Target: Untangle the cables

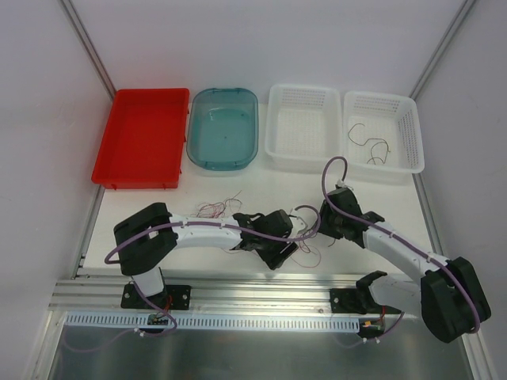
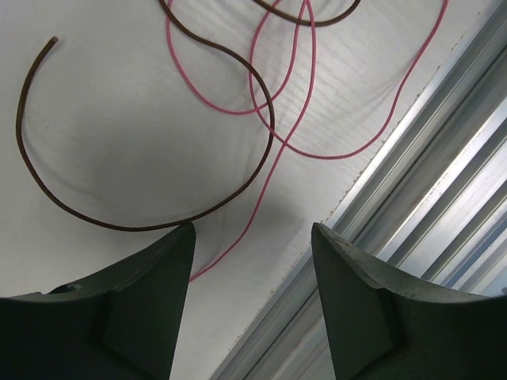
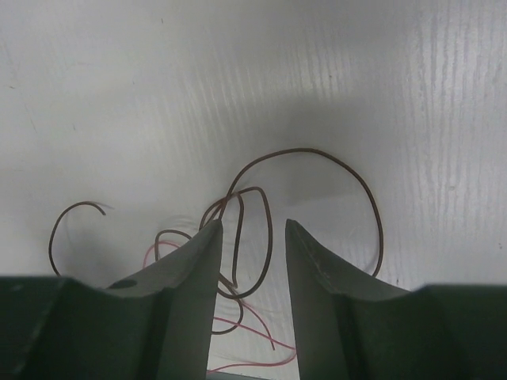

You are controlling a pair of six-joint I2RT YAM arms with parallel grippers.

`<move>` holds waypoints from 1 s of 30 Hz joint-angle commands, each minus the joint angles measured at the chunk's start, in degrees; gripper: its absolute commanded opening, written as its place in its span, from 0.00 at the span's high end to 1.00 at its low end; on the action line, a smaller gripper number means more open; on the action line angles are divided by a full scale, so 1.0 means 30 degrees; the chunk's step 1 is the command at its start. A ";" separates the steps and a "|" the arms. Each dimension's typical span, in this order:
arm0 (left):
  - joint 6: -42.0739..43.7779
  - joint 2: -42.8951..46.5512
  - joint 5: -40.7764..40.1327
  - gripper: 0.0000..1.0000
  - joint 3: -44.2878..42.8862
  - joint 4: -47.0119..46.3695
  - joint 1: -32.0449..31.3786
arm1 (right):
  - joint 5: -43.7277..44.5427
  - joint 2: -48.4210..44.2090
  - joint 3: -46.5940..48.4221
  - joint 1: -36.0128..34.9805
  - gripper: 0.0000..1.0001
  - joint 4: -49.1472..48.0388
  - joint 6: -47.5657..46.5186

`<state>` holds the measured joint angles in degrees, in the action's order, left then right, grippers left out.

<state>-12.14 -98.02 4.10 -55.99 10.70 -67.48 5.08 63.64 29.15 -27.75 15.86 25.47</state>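
Your left gripper [image 2: 252, 237] hangs spread wide over pink and brown cables [image 2: 142, 228] on the white table [image 2: 119, 119]. Your right gripper [image 3: 253, 229] is spread narrowly, with brown loops between its fingers [image 3: 190, 277].

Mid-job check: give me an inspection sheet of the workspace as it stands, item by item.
Surface: white table, with a metal rail along its near edge.
Job's things: the cables lie loose on the table. A brown strand and pink strand lie under the left gripper, a brown loop under the right. A few strands lie in the right white basket.
Clutter: nothing seen.
Grippers: left gripper open, holding nothing. Right gripper open, a brown loop showing between its fingers.
Arm cables: lilac cable loops above the right arm.
Surroundings: red tray, teal bin and left white basket, with no strands seen in them.
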 commanded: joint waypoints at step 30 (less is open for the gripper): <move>0.0093 0.3666 -0.2479 1.00 0.2020 0.0240 0.0313 | 0.1146 -0.1315 0.1152 0.1016 0.97 0.1186 -0.0814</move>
<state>-12.29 -91.85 -0.51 -50.98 9.74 -67.44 5.32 63.13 28.80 -25.45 16.10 25.17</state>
